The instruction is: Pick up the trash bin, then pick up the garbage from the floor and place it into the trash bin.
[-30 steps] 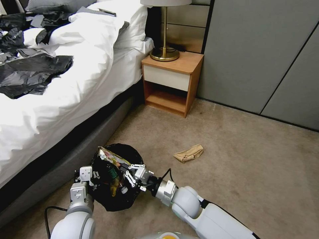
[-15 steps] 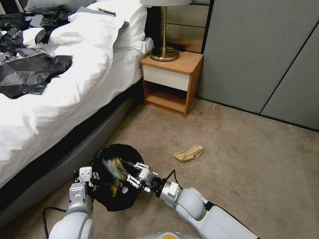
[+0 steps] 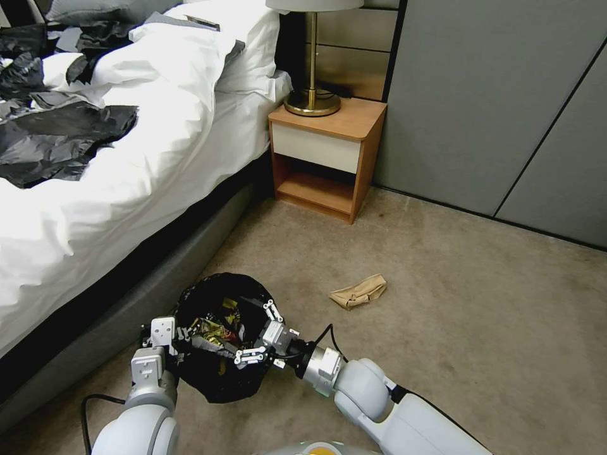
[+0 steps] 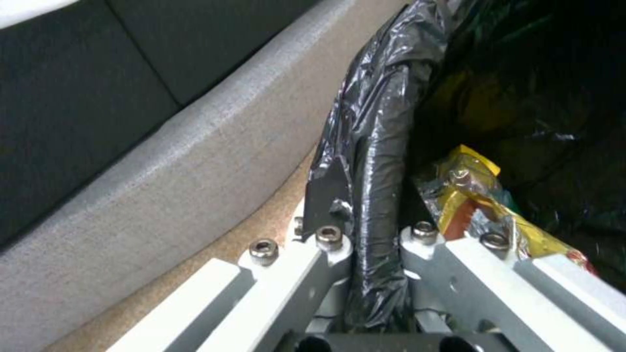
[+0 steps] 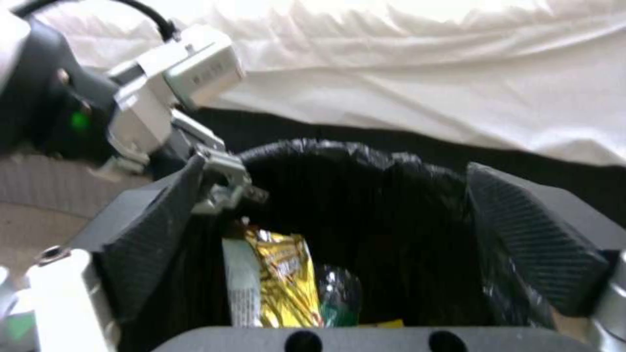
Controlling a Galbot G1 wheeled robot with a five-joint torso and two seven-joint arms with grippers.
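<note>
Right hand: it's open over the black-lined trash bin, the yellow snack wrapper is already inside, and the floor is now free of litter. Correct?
Not quite: the right hand is open over the round black-lined trash bin with the yellow foil snack wrapper inside, but the head view shows a crumpled brown paper bag lying on the beige carpet floor.

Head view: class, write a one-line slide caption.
Left gripper clamps the black-bagged round trash bin's rim; open right gripper hangs above yellow snack wrappers inside; crumpled brown paper bag lies on carpet.

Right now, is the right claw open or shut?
Open: the right claw has its pads spread wide above the trash bin, gripping nothing.
</note>
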